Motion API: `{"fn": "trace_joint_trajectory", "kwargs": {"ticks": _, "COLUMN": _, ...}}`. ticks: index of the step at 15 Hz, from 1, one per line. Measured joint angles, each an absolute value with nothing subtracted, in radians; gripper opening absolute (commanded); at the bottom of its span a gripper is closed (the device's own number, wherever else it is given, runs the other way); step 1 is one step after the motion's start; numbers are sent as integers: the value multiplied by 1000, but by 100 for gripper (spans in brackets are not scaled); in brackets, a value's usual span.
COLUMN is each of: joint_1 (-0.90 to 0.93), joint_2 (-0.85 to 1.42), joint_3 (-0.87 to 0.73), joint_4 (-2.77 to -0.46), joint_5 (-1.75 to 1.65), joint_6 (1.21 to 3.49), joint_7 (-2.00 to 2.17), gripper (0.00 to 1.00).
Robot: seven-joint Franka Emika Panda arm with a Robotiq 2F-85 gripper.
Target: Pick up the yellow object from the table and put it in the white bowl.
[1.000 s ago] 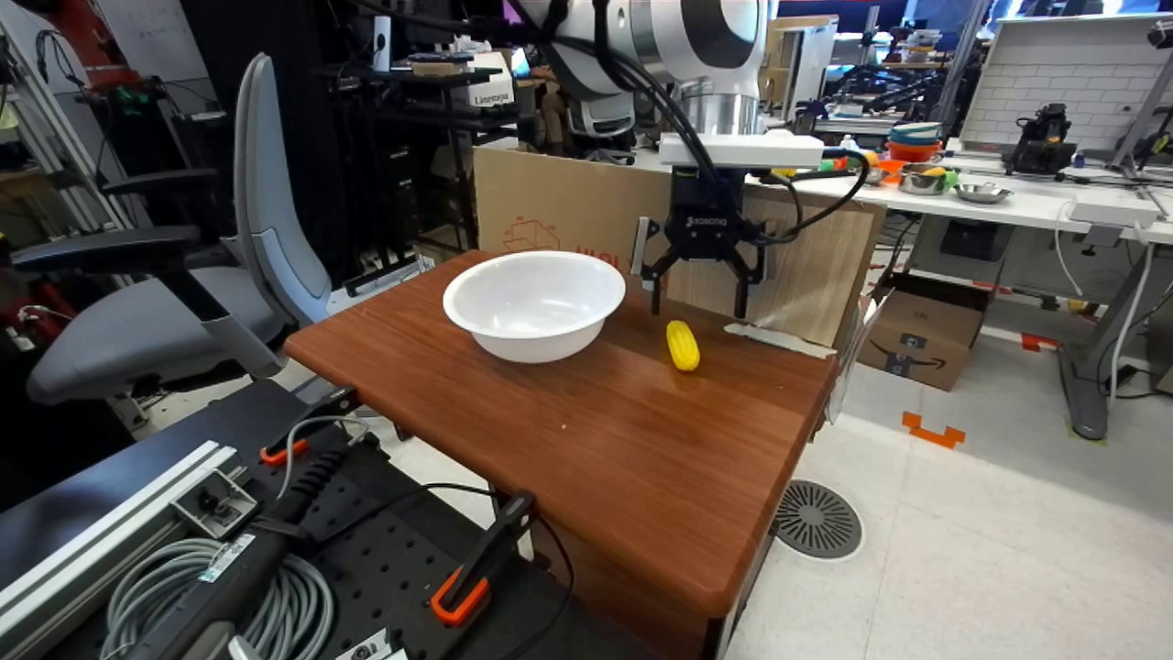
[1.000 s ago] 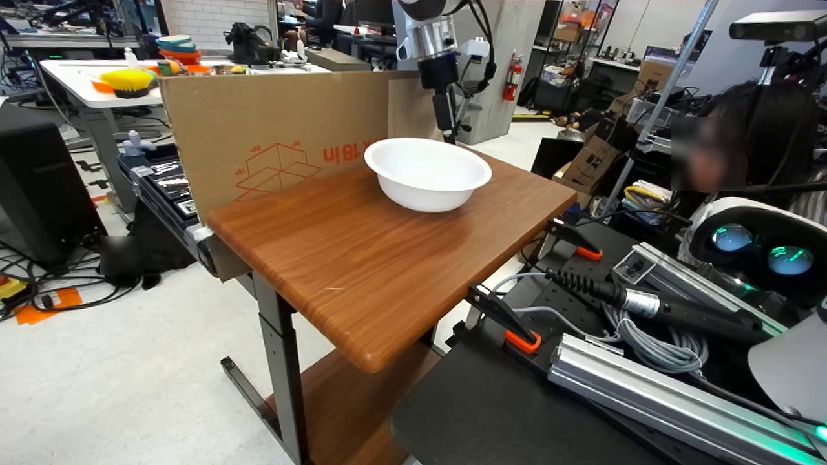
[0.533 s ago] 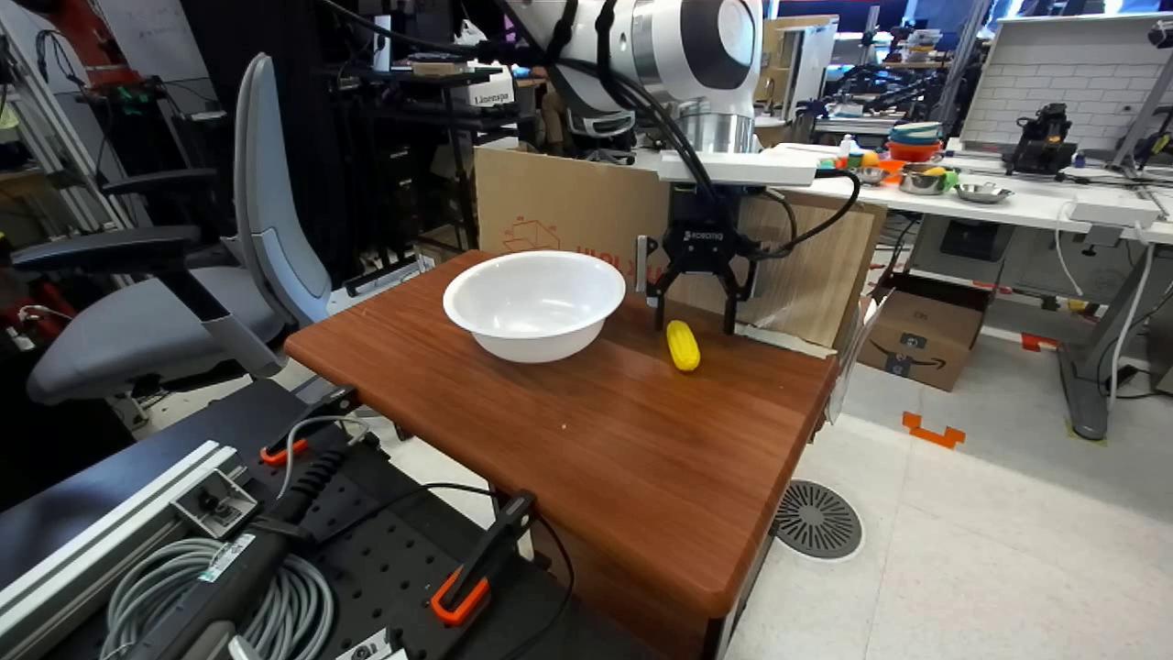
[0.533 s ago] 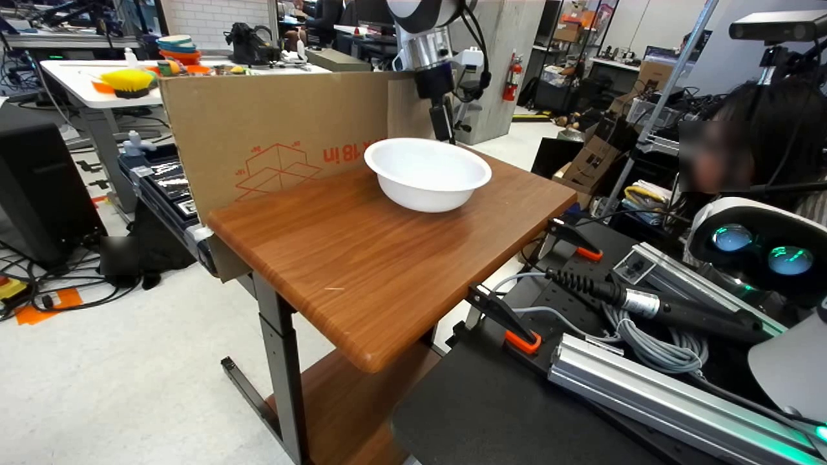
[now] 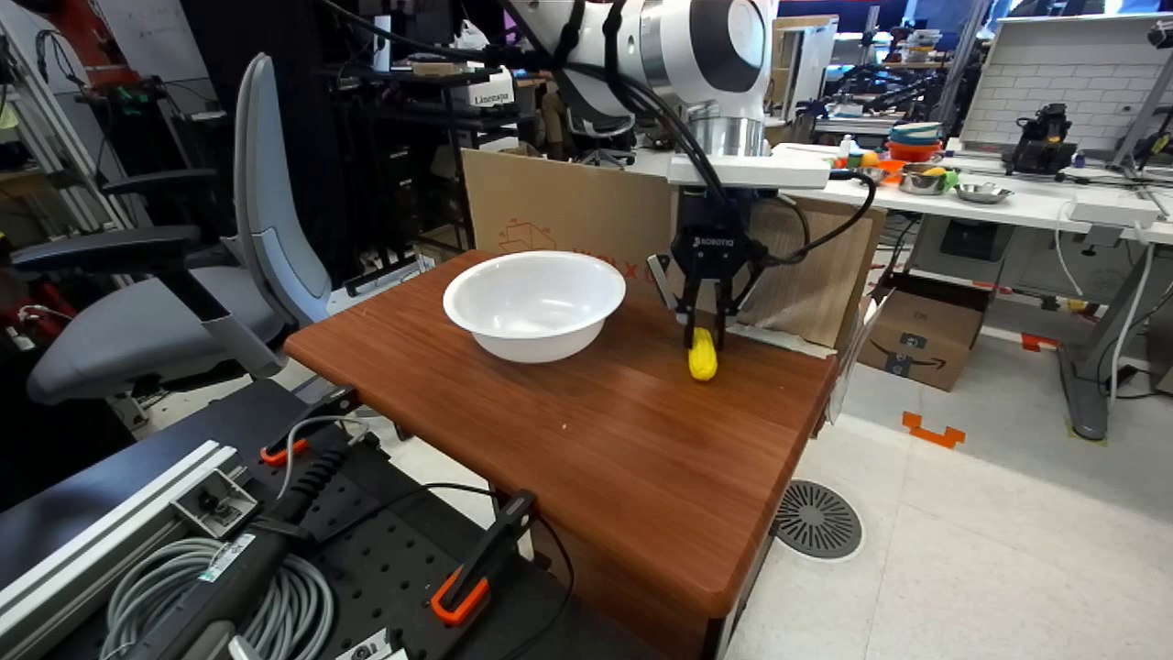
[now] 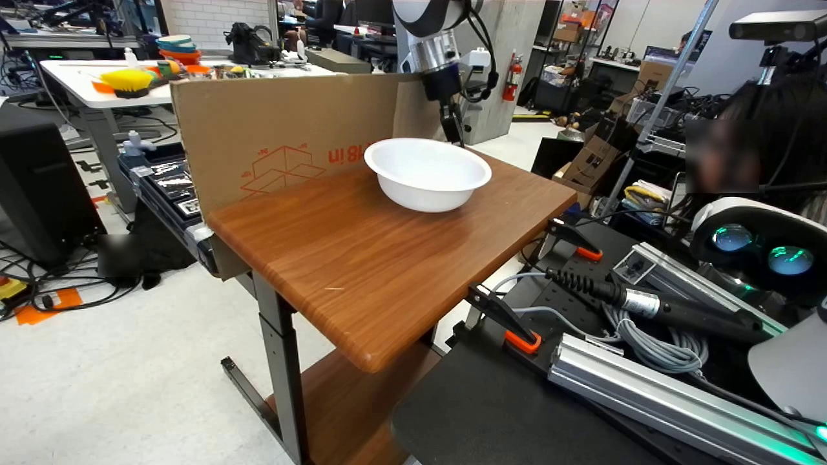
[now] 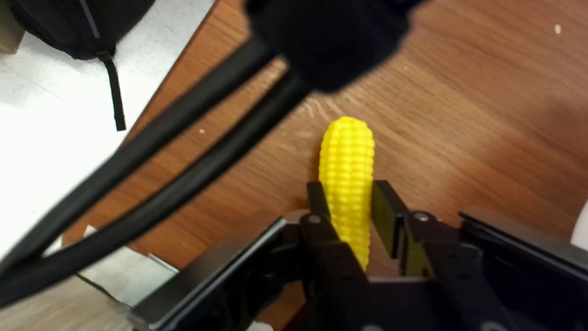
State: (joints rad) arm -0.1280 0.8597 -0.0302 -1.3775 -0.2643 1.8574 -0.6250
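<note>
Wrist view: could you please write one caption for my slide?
Claw straddling a yellow corn-shaped object on the wooden table.

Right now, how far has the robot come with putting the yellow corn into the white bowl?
Looks done: the approach, since the fingers stand one on each side of the yellow corn. In hand: the pick-up; I cannot confirm a firm grip, and the corn appears to be at the tabletop. Left: lifting it, carrying it over and releasing it into the white bowl, which stands apart from it.
</note>
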Motion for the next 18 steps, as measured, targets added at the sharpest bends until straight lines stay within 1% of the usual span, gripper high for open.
{"fn": "trace_joint_trajectory", "kwargs": {"ticks": 2, "joint_1": -131, "joint_2": 857, "joint_3": -50, "joint_4": -1385, "joint_5": -280, "joint_6": 1843, "joint_7": -623, "gripper": 4}}
{"fn": "trace_joint_trajectory", "kwargs": {"ticks": 3, "joint_1": -134, "joint_2": 856, "joint_3": -57, "joint_4": -1386, "joint_5": -286, "joint_6": 1840, "joint_7": -621, "gripper": 6}}
{"fn": "trace_joint_trajectory", "kwargs": {"ticks": 4, "joint_1": -137, "joint_2": 854, "joint_3": -63, "joint_4": -1387, "joint_5": -291, "joint_6": 1840, "joint_7": -619, "gripper": 4}}
{"fn": "trace_joint_trajectory", "kwargs": {"ticks": 5, "joint_1": -139, "joint_2": 850, "joint_3": -69, "joint_4": -1390, "joint_5": -293, "joint_6": 1840, "joint_7": -619, "gripper": 5}}
{"fn": "trace_joint_trajectory", "kwargs": {"ticks": 10, "joint_1": -147, "joint_2": 812, "joint_3": -71, "joint_4": -1425, "joint_5": -293, "joint_6": 1843, "joint_7": -614, "gripper": 5}}
{"fn": "trace_joint_trajectory", "kwargs": {"ticks": 13, "joint_1": -143, "joint_2": 721, "joint_3": -55, "joint_4": -1488, "joint_5": -292, "joint_6": 1885, "joint_7": -610, "gripper": 5}}
{"fn": "trace_joint_trajectory", "kwargs": {"ticks": 18, "joint_1": -115, "joint_2": 496, "joint_3": -5, "joint_4": -1633, "joint_5": -291, "joint_6": 1954, "joint_7": -606, "gripper": 5}}
